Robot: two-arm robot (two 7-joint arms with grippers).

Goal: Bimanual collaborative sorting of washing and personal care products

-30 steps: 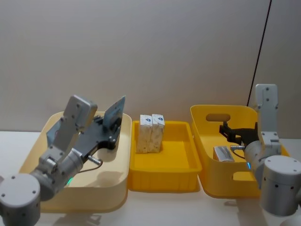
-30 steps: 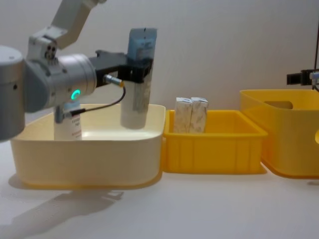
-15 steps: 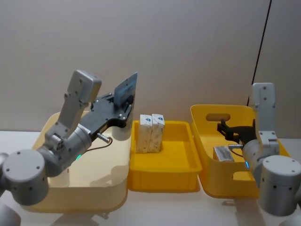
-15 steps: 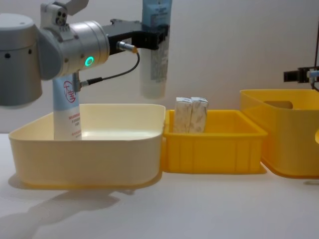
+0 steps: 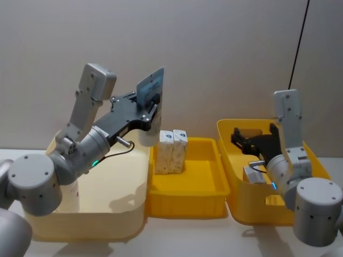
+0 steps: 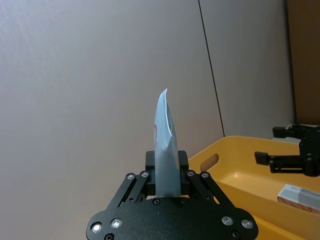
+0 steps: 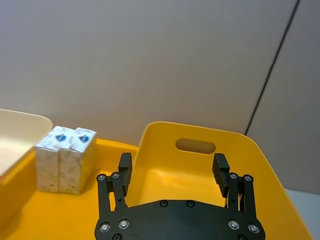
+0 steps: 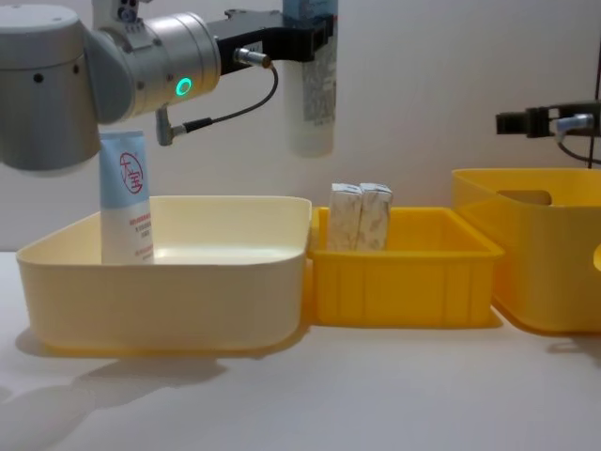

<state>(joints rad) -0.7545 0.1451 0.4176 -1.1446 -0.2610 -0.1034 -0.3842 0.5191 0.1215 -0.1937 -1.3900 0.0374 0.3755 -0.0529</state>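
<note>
Left pincer [image 5: 151, 112] around tube [image 5: 149, 90] aloft

Left gripper [image 5: 151, 110] is raised high, fingers clamped tight; right gripper [image 5: 256, 140] hovers lower, fingers spread wide.

Over the last second the left gripper [image 5: 151, 111], clamped on a squeeze tube [image 5: 150, 90], lifted it clear of the cream bin [image 5: 136, 214] and carried it up and toward the middle yellow tray [image 5: 187, 206]. The tube's lower end came to hang above the bin's rim beside that tray. The right gripper [image 5: 242, 139], fingers spread, rose and reached farther over the right yellow bin [image 5: 230, 128].
</note>
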